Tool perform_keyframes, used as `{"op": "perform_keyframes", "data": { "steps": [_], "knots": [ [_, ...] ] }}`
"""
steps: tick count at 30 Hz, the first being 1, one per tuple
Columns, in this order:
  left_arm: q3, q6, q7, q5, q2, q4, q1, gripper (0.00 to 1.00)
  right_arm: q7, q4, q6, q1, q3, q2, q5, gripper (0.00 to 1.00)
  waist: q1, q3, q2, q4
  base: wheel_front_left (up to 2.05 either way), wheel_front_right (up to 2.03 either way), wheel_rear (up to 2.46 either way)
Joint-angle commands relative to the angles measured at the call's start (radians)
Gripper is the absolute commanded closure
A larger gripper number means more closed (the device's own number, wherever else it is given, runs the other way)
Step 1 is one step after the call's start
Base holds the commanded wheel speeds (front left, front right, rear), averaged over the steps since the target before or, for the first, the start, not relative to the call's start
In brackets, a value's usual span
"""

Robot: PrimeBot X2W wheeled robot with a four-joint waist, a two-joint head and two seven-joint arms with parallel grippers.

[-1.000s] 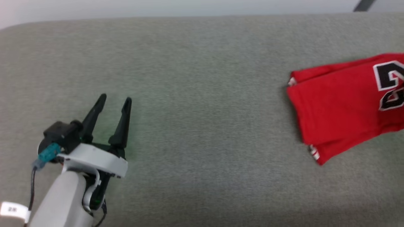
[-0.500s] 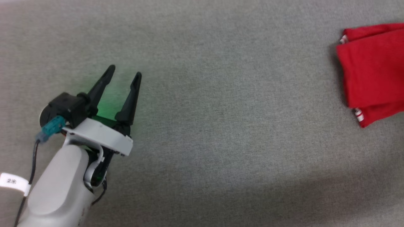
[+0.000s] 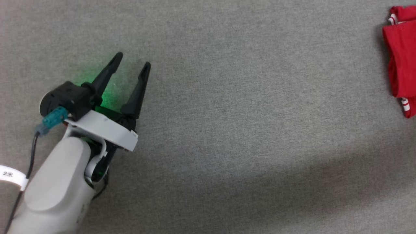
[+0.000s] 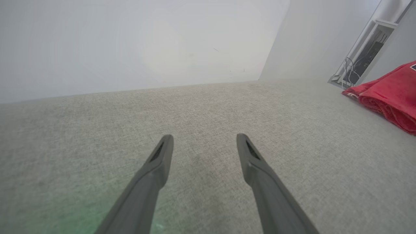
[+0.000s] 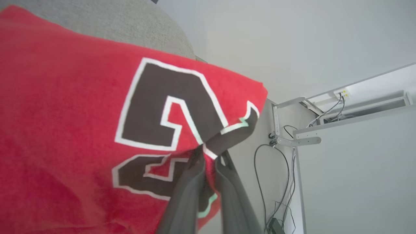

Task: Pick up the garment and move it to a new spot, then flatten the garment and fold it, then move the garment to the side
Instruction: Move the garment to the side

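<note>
Head view, item one: red jersey-style garment [image 3: 402,65] with white-striped trim, lying folded at the far right edge of a grey woven fabric surface [image 3: 243,113]. Item two: left gripper [image 3: 133,60], its two long dark fingers spread apart and grasping nothing, is pointing across bare fabric, well apart from the garment. Right wrist view, item three: right gripper [image 5: 209,156] is pinching the red cloth beside its black, white-outlined number, fingers clenched on it.

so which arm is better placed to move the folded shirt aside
Right. The right gripper is shut on the edge of the garment beside the number, while the left gripper hangs open over the bare grey surface, well away from it.
</note>
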Motion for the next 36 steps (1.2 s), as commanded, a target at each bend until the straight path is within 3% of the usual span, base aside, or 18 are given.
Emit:
{"op": "perform_keyframes", "data": {
  "steps": [1,13,14,17,20,22,24,36],
  "knots": [
    [-0.005,-0.002,0.001,-0.005,0.002,0.004,-0.009,0.0,-0.01,0.013,-0.002,-0.011,0.003,0.018,-0.007,1.0,0.0,0.007,0.0,0.0,0.0,0.0,0.0],
    [-0.033,-0.002,0.001,-0.019,0.017,0.013,-0.031,0.0,-0.056,0.178,-0.002,-0.072,0.006,0.118,-0.03,1.0,0.0,0.027,0.0,-0.001,0.0,0.0,0.0],
    [-0.034,-0.002,0.001,-0.02,0.017,0.013,-0.033,0.0,-0.06,0.191,-0.002,-0.078,0.0,0.122,-0.028,0.96,0.0,0.028,0.0,0.0,0.0,0.0,0.0],
    [-0.035,-0.002,0.001,-0.019,0.016,0.017,-0.037,0.0,-0.073,0.224,-0.002,-0.091,-0.008,0.14,-0.03,0.67,0.0,0.028,0.0,0.003,0.0,0.0,0.0],
    [-0.032,-0.002,0.001,-0.018,0.015,0.019,-0.036,0.0,-0.085,0.25,-0.002,-0.102,-0.019,0.149,-0.027,0.47,0.0,0.025,0.0,0.006,0.0,0.0,0.0],
    [-0.027,-0.001,0.001,-0.018,0.015,0.02,-0.031,0.0,-0.091,0.263,-0.002,-0.103,-0.021,0.157,-0.024,0.2,0.0,0.019,0.0,0.008,0.0,0.0,0.0],
    [-0.024,0.0,0.001,-0.019,0.016,0.019,-0.023,0.0,-0.101,0.272,-0.002,-0.107,-0.019,0.161,-0.03,0.02,0.0,0.012,0.0,0.011,0.0,0.0,0.0],
    [0.005,0.0,0.001,-0.019,-0.01,0.019,0.028,0.0,-0.18,0.308,-0.002,-0.093,-0.044,0.181,-0.029,0.0,0.0,-0.082,0.0,0.05,0.0,0.0,0.0]
  ]
}}
